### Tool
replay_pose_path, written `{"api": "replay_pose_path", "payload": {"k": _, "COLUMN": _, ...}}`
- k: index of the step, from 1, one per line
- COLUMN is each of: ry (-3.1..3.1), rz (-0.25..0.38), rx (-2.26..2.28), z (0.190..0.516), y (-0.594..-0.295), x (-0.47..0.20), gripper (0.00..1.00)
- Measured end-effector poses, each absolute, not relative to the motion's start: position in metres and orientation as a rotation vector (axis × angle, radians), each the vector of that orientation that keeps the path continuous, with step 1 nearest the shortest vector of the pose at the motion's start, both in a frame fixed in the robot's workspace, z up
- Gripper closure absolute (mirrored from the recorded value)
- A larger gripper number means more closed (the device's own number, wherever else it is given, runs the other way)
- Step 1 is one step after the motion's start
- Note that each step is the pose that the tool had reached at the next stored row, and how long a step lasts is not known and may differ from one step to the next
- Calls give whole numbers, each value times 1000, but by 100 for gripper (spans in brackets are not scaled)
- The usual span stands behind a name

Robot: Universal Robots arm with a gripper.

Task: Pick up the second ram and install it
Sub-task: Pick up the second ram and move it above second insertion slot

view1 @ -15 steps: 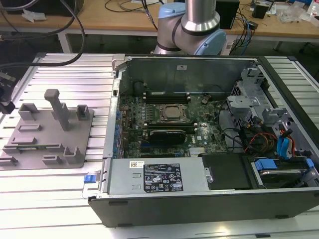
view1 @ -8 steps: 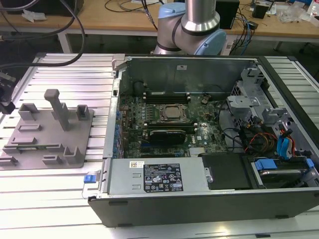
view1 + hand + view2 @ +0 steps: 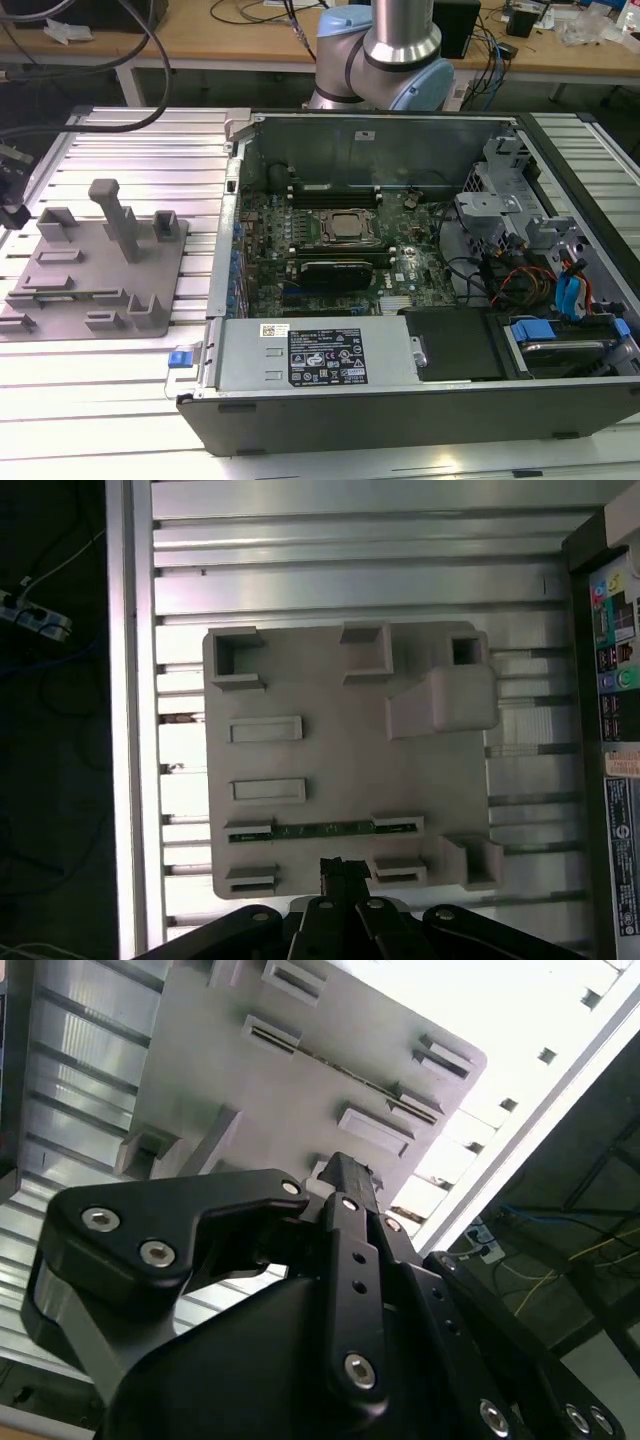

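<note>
My arm (image 3: 400, 40) is cut off by the top edge of the exterior view, and the open computer case (image 3: 400, 420) runs past its right edge. In the first wrist view the second ram (image 3: 320, 830) sits sunk in a slot of the grey fixture (image 3: 340, 750), only its thin green edge showing. Most of my gripper (image 3: 335, 864) lies beyond the frame.

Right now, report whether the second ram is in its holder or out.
In: the second ram sits edgewise in a slot of the gray holder.
</note>
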State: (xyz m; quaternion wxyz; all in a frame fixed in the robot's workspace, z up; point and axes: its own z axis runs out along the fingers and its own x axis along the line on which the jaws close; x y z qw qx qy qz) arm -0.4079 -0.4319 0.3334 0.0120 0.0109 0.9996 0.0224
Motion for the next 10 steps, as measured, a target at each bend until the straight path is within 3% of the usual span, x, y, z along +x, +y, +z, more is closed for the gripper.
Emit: {"api": "replay_pose_path", "payload": {"k": 10, "ry": 3068, "rz": 76, "rx": -599, "z": 333, "y": -432, "x": -408, "gripper": 92}}
